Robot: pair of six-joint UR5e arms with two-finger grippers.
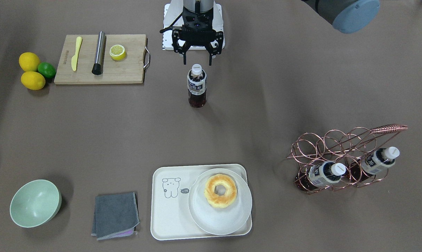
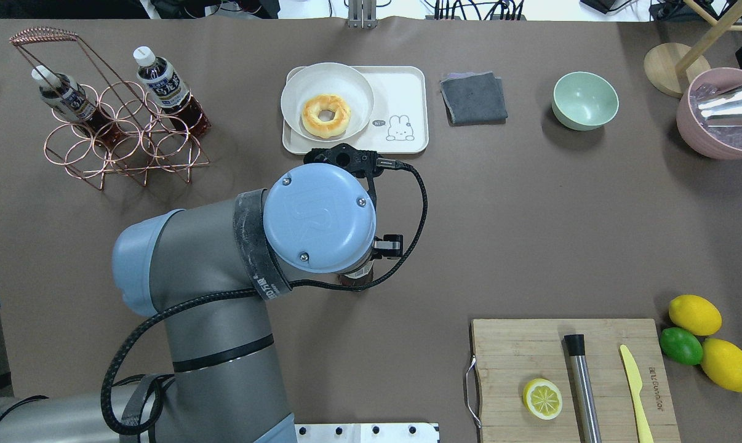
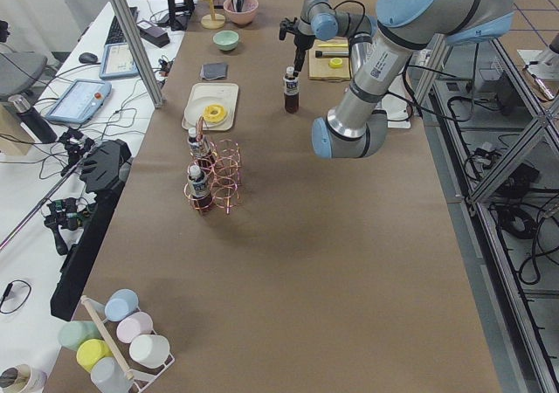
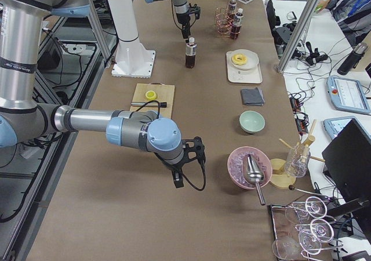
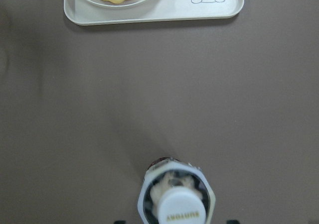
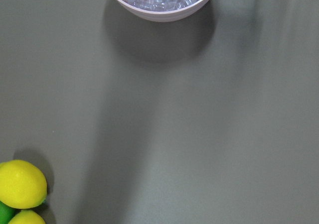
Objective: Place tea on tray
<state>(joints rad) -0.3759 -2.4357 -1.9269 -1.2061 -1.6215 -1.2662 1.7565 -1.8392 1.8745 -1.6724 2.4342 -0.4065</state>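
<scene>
Dark red-brown, the tea bottle [image 1: 197, 87] stands upright, well short of the cream tray [image 1: 169, 213], which lies farther from the robot. The left gripper [image 1: 197, 63] hangs just to the robot's side of the white cap [image 1: 196, 69], fingers spread and pinching nothing, so the approach does not look like a plain descent along the bottle's vertical axis. The right gripper [image 4: 177, 178] is far off beside the ice bowl [image 4: 231, 169] (spread open). The overhead view hides the bottle beneath the wrist [image 2: 319, 224]; the front-facing view shows it whole.

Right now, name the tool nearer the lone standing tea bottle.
Left. The left tool hangs just beside the tea bottle; the right tool is far off by the pink bowl.
</scene>
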